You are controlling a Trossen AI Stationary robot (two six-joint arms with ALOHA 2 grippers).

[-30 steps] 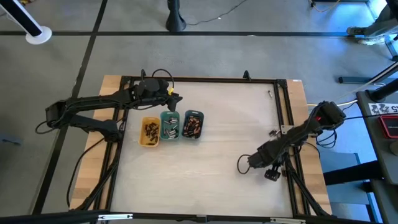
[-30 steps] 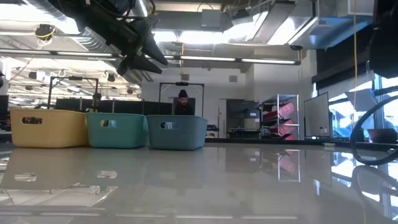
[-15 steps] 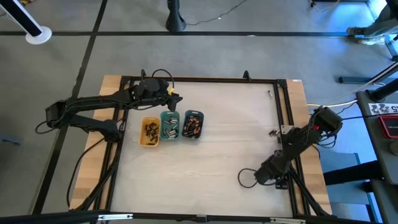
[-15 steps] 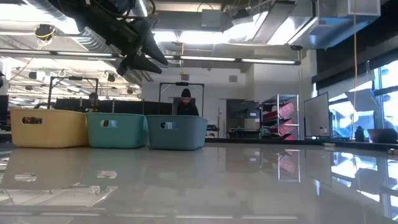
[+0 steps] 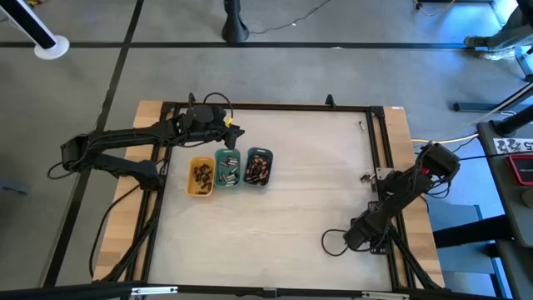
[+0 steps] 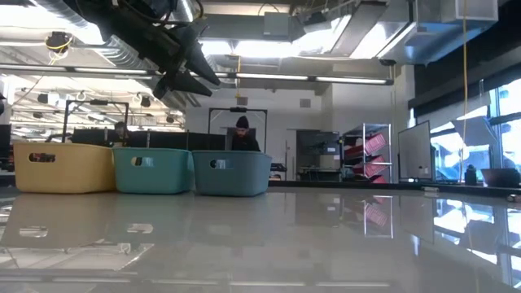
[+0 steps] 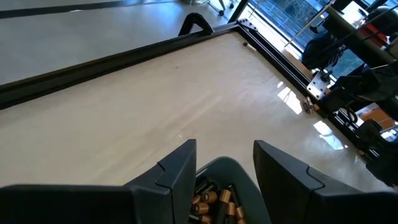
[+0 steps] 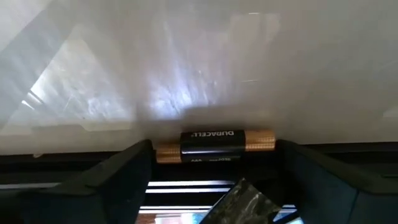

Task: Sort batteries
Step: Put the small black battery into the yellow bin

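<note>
Three small trays stand side by side on the table: yellow [image 5: 201,176], green [image 5: 227,169] and grey-blue [image 5: 258,167], each holding several batteries. My left gripper [image 5: 235,131] hovers open above the trays' far side; in its wrist view its fingers frame the copper-toned batteries [image 7: 211,199] in the grey-blue tray. My right gripper [image 5: 360,235] is low at the table's near right edge, open. One black-and-copper battery [image 8: 214,143] lies on the table beside the black frame rail, crosswise between its fingers [image 8: 124,177]. My right gripper's fingers stand just beyond the battery's two copper ends [image 8: 264,140], coming at it low from over the table. The battery lies flat on the table. Whether the fingers touch it, I cannot tell.
The black frame rail [image 5: 387,179] runs along the table's right edge, close to my right gripper. Bare tabletop spreads between the trays and the right arm. In the low view the trays [image 6: 152,170] stand in a row, with a person [image 6: 242,134] far behind in the room.
My right gripper has moved toward the table's near edge and a little to the right, ending low by the frame rail. Its cable has left the low view. The left arm and the trays have kept still.
</note>
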